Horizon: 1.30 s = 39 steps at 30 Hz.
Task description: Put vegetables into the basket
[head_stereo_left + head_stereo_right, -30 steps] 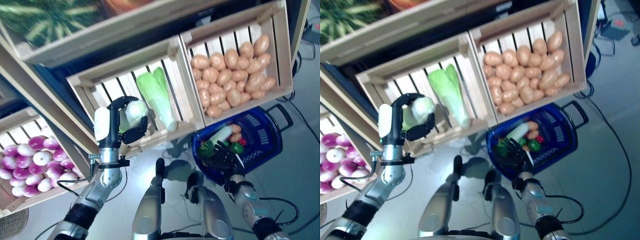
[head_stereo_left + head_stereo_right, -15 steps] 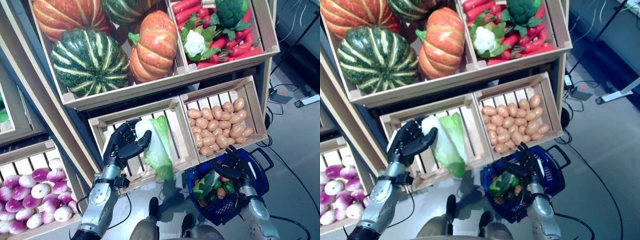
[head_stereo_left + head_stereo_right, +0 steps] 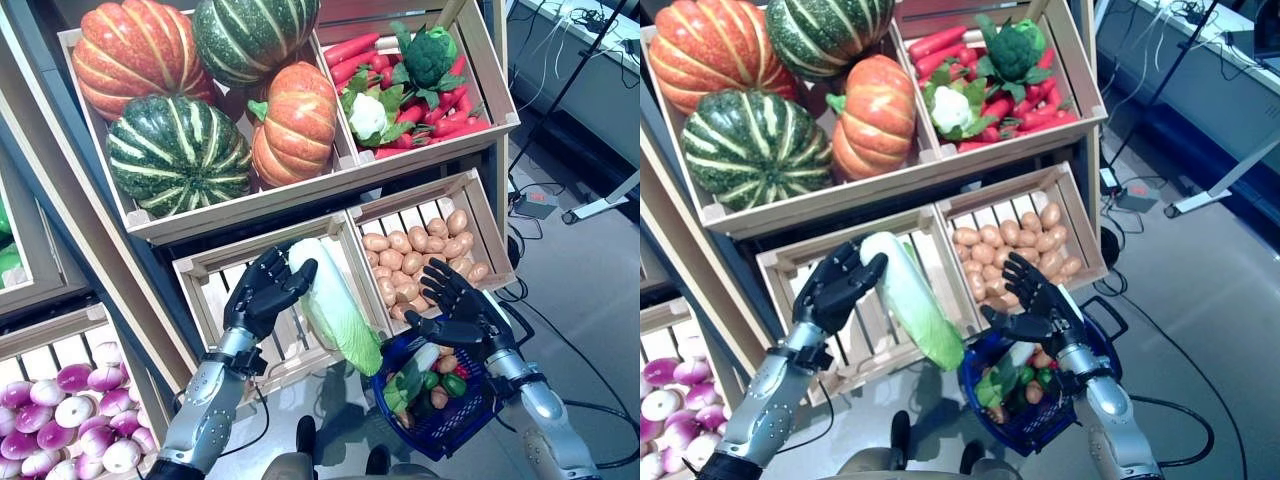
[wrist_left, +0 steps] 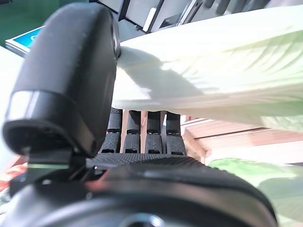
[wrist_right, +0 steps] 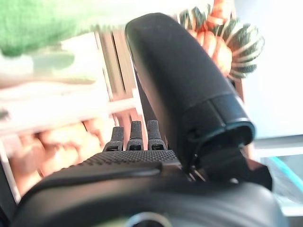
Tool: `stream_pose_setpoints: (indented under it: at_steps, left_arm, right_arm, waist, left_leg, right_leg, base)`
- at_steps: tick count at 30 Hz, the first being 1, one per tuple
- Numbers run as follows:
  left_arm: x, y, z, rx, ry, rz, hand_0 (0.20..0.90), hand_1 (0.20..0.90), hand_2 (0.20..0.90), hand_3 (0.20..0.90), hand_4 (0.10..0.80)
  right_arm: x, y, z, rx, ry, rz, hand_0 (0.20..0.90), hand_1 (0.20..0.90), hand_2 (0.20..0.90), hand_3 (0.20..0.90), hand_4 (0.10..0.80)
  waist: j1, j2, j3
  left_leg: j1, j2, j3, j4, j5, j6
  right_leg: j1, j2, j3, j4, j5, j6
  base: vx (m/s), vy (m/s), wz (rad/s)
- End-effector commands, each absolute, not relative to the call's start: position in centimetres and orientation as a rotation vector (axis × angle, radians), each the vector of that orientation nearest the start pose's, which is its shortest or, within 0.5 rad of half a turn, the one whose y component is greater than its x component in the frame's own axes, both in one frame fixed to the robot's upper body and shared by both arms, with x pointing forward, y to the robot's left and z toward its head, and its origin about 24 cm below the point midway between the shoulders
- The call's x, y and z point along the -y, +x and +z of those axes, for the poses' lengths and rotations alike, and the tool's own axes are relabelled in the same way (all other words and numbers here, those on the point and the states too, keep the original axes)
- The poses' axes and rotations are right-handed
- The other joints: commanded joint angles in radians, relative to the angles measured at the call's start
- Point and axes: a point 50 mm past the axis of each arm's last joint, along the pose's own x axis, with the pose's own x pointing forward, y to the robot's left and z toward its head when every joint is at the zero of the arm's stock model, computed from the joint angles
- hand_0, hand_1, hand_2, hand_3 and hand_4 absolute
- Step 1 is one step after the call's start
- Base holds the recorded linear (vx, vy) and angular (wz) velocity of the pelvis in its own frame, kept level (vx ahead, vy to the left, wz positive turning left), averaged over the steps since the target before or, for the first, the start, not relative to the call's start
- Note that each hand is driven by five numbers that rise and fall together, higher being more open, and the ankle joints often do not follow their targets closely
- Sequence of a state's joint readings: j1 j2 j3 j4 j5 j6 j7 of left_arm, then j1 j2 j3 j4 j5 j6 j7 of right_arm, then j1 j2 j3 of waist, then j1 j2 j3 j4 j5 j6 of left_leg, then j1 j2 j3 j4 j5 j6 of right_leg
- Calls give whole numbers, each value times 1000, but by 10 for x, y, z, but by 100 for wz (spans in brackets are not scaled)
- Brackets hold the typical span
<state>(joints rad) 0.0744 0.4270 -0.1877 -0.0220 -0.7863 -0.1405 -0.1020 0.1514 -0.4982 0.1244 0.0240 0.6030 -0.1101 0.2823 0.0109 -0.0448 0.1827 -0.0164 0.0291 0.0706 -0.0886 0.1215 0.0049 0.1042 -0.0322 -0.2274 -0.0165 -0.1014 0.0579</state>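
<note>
My left hand [image 3: 262, 295] is shut on the white stem end of a long pale green cabbage [image 3: 338, 310] and holds it in front of a slatted wooden crate [image 3: 215, 280]. The cabbage slants down, its leafy tip just above the near rim of the blue basket [image 3: 455, 428] on the floor. In the left wrist view the thumb [image 4: 71, 71] presses on the cabbage [image 4: 213, 71]. My right hand [image 3: 455, 312] is open with fingers spread, above the basket and just right of the cabbage's tip. A white long vegetable, green peppers [image 3: 452, 384] and a potato lie in the basket.
The tall wooden stand [image 3: 250, 205] with tilted crates rises right behind both hands. The potato crate [image 3: 485, 215] sits just behind my right hand. Grey floor [image 3: 590, 300] with a metal stand foot and cables lies to the right.
The camera has shifted. My left hand has brought the cabbage out of the crate, up and to the right, toward the basket. My right hand has risen beside the cabbage's tip.
</note>
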Motion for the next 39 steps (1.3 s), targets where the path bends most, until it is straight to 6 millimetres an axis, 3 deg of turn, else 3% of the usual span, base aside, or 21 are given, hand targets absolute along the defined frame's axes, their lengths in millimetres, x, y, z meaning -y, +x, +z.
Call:
stream_pose_setpoints:
  at_steps: [1,6,23,39]
  left_arm:
    - [-182,249,84,179,-368,-333,300,300,300,300,400]
    - [-176,249,80,151,-368,-374,300,300,300,300,400]
    - [-158,249,82,160,-411,-458,300,300,300,300,400]
    - [-156,248,86,179,-428,-482,300,300,300,300,400]
  right_arm:
    - [203,234,74,74,140,506,900,900,900,900,800]
    - [187,237,77,5,137,667,900,900,900,900,800]
    - [147,232,52,-173,297,843,900,900,900,900,800]
    - [148,223,23,-446,264,863,900,900,900,900,800]
  waist:
    - [-10,-18,-99]
    - [-4,-20,-115]
    - [14,-12,-135]
    - [16,-14,-142]
  left_leg:
    - [82,9,27,1,-134,-23]
    - [85,11,25,1,-137,-25]
    - [89,9,10,1,-142,-29]
    - [90,11,4,1,-138,-32]
  right_leg:
    - [-28,-67,15,-55,131,54]
    - [-22,-68,17,-61,130,54]
    - [-9,-77,4,-71,127,56]
    - [-9,-80,4,-71,130,56]
  base:
    - [0,0,0]
    - [0,0,0]
    - [3,1,1]
    - [0,0,0]
